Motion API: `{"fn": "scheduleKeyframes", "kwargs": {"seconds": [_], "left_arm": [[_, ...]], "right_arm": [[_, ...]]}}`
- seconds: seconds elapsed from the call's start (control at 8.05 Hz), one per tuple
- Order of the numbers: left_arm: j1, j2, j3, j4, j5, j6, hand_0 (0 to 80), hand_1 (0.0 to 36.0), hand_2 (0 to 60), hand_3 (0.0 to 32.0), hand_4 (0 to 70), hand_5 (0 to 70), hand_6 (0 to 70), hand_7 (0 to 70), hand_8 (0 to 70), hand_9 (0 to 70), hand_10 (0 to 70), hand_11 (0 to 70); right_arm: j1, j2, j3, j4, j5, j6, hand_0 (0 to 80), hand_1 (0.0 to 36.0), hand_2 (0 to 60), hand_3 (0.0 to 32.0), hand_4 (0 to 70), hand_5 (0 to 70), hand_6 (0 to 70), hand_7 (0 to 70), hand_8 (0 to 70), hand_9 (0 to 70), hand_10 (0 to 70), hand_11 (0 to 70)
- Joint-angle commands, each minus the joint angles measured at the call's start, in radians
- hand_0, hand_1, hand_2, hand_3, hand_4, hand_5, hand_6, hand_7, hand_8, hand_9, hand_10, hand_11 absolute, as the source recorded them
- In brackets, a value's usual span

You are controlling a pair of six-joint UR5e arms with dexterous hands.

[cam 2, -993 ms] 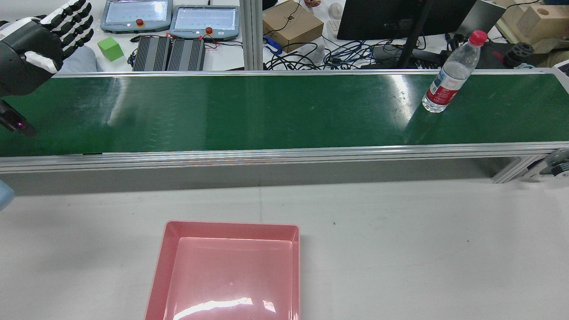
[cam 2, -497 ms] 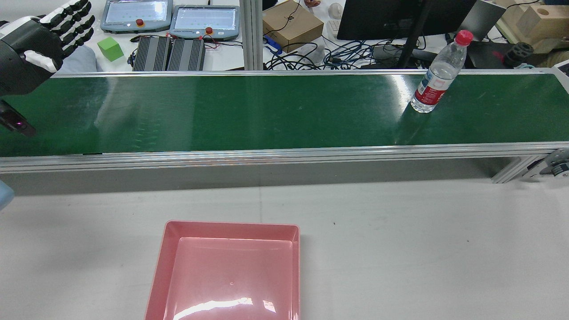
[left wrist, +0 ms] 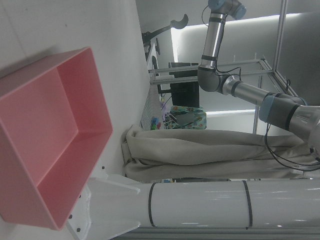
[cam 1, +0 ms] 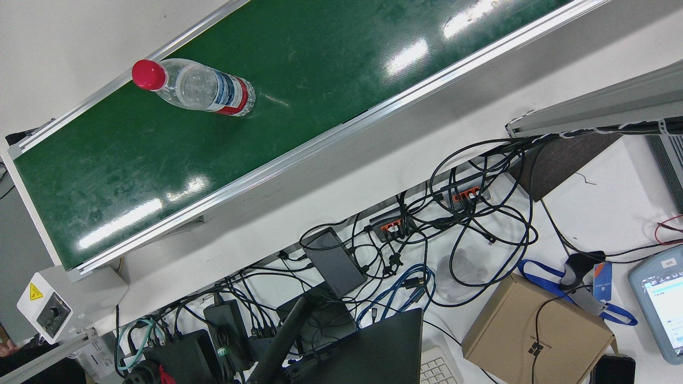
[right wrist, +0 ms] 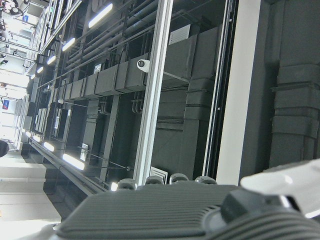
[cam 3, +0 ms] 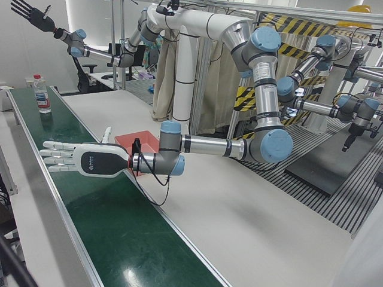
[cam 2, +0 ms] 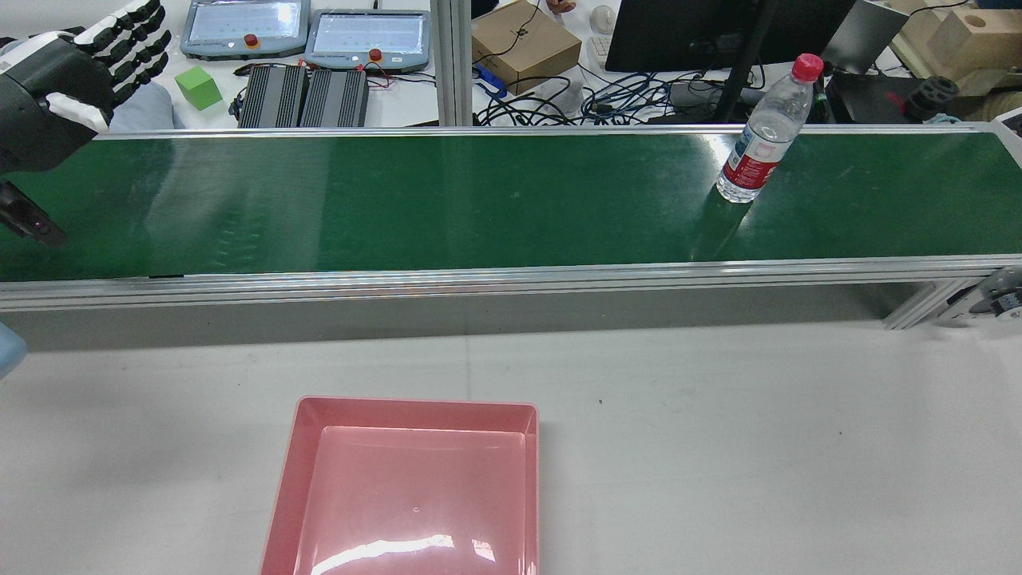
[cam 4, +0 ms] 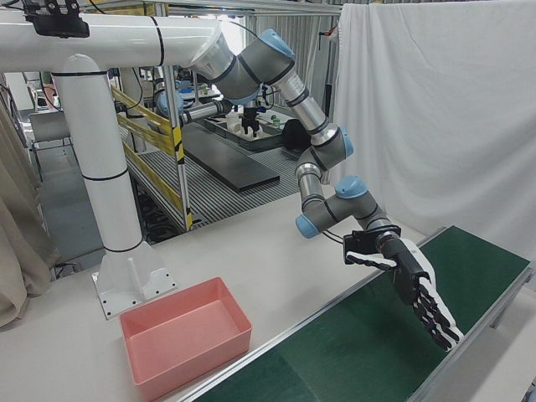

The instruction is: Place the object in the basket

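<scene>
Black-and-white left robot hand (cam 2: 68,76) spread, empty.

Clear plastic water bottle with red cap (cam 1: 197,89): on the green conveyor belt (cam 1: 299,80). Brown cardboard box (cam 1: 536,325): beside tangled black cables (cam 1: 469,213).

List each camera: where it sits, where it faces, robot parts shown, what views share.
Front view: overhead, down on bottle; no arm.
Rear view: behind, across belt; left hand.
Left-front view: corner, along belt; left hand, raised right hand.
Right-front view: opposite corner; left hand, basket.
Left hand view: basket.
Right hand view: toward ceiling.
Front, rear share bottle.
</scene>
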Motion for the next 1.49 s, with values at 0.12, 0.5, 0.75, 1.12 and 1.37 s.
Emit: {"fn": "scheduleKeyframes", "kwargs": {"seconds": [0.12, 0.5, 0.75, 1.12, 1.37], "left_arm": [[0.001, 0.0, 0.0, 0.007, 0.0, 0.006, 52.0, 3.2, 0.0, 2.6, 2.6, 4.6, 0.0, 0.0, 2.3, 2.0, 0.0, 1.1], [-0.001, -0.001, -0.001, 0.007, 0.0, 0.006, 51.6, 2.9, 0.0, 4.0, 0.0, 3.9, 0.0, 0.0, 0.5, 1.0, 0.0, 0.2], [0.001, 0.0, 0.0, 0.007, 0.0, 0.006, 51.7, 3.1, 0.0, 3.8, 0.0, 4.1, 0.0, 0.0, 0.5, 1.1, 0.0, 0.5], [0.001, -0.001, 0.0, 0.007, 0.0, 0.018, 51.7, 3.0, 0.0, 4.2, 0.0, 4.2, 0.0, 0.0, 0.2, 0.8, 0.0, 0.5], [0.001, -0.001, 0.0, 0.013, 0.0, 0.023, 51.4, 3.4, 0.0, 4.0, 0.0, 4.7, 0.0, 0.0, 0.0, 0.0, 0.0, 1.0]], "right_arm": [[0.0, 0.0, 0.0, -0.001, 0.0, 0.0, 0.0, 0.0, 0.0, 0.0, 0.0, 0.0, 0.0, 0.0, 0.0, 0.0, 0.0, 0.0], [0.0, 0.0, 0.0, 0.001, 0.0, 0.0, 0.0, 0.0, 0.0, 0.0, 0.0, 0.0, 0.0, 0.0, 0.0, 0.0, 0.0, 0.0], [0.0, 0.0, 0.0, -0.001, 0.0, 0.0, 0.0, 0.0, 0.0, 0.0, 0.0, 0.0, 0.0, 0.0, 0.0, 0.0, 0.0, 0.0], [0.0, 0.0, 0.0, -0.001, 0.0, 0.0, 0.0, 0.0, 0.0, 0.0, 0.0, 0.0, 0.0, 0.0, 0.0, 0.0, 0.0, 0.0], [0.0, 0.0, 0.0, 0.001, 0.0, 0.0, 0.0, 0.0, 0.0, 0.0, 0.0, 0.0, 0.0, 0.0, 0.0, 0.0, 0.0, 0.0]]}}
